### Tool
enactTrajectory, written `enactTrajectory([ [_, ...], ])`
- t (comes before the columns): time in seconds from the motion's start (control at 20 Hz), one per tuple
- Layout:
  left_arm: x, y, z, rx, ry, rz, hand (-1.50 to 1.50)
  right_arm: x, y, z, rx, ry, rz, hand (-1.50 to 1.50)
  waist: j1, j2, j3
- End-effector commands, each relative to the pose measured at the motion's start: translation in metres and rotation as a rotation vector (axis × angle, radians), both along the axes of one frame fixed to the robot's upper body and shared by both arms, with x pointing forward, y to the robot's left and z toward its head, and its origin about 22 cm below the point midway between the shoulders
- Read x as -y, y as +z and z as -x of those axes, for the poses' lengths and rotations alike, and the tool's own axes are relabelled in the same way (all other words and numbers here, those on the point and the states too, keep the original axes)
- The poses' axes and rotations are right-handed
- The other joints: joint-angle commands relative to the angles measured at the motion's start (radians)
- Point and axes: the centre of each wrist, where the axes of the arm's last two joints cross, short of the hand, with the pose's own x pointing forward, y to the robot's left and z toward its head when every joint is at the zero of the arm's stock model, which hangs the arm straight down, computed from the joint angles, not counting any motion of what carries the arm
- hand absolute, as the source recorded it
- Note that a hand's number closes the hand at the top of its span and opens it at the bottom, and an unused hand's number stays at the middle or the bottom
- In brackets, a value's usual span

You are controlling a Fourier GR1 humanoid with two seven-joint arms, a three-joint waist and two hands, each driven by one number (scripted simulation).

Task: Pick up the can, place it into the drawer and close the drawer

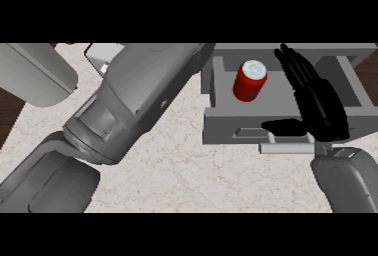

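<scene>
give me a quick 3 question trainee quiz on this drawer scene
1. True or false: the red can lies inside the open grey drawer.
2. Which hand is at the drawer's front? A) left hand B) right hand
3. Fill in: the right hand's fingers are ____ (straight/curled round the can).

Key: 1 true. 2 B; the left hand is hidden, only its grey left forearm shows. 3 straight.

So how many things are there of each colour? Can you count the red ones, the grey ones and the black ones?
Red: 1, the can
Grey: 3, the drawer and both forearms
Black: 1, the right hand
Total: 5
</scene>
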Motion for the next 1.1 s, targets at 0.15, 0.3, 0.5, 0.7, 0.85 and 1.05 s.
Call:
enactTrajectory([
  [0.15,-0.006,0.01,-0.002,-0.001,0.011,0.037,-1.5,-0.02,-0.035,-0.05,0.006,-0.01,0.109,-1.5,0.018,-0.001,0.0],
  [0.3,-0.037,-0.003,-0.013,-0.004,0.025,0.003,-1.5,-0.028,-0.044,-0.062,0.003,-0.035,0.141,-1.5,0.038,-0.01,-0.001],
  [0.5,-0.036,0.007,-0.01,0.018,0.053,0.0,-1.5,-0.035,-0.071,-0.07,0.048,-0.092,0.157,-1.5,0.041,-0.012,-0.001],
  [0.7,-0.058,0.011,-0.015,-0.011,0.056,0.02,-1.5,-0.03,-0.058,-0.098,0.1,-0.171,0.155,-1.5,0.058,-0.007,0.0],
  [0.85,-0.057,0.003,-0.013,-0.021,0.033,0.0,-1.5,-0.029,-0.047,-0.114,0.138,-0.193,0.151,-1.5,0.07,-0.004,0.0],
  [1.05,-0.082,0.013,-0.017,-0.019,0.045,-0.005,-1.5,-0.046,-0.036,-0.128,0.171,-0.21,0.154,-1.5,0.081,-0.004,-0.001],
])
